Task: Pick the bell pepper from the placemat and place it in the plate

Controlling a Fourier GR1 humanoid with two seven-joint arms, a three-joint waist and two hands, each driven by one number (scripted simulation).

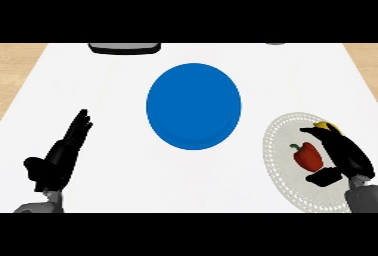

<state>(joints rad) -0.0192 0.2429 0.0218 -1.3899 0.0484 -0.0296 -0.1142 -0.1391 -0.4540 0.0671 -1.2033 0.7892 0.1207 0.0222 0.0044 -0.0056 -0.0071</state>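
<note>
The big white counter [96,100] fills most of the view. In the middle of it sits a blue plate [193,106]. Nothing is on the plate.

To the right and nearer is a round white placemat [277,150] with a dotted, lacy edge. The red bell pepper [308,156] with its green stem lies on that placemat, well apart from the blue plate. A small yellow thing [325,124] peeks out on the far side of the placemat, partly hidden behind the hand.

At the far edge of the counter there is a dark tray-like thing [124,48], only partly in view.

The right hand [345,150] is over the placemat, just right of the pepper. Its fingers [316,131] curve over the far side of the pepper and the thumb reaches in on the near side. They are spread apart and not closed on the pepper.

The left hand [57,160] rests at the near left, fingers straight and held together, holding nothing.
</note>
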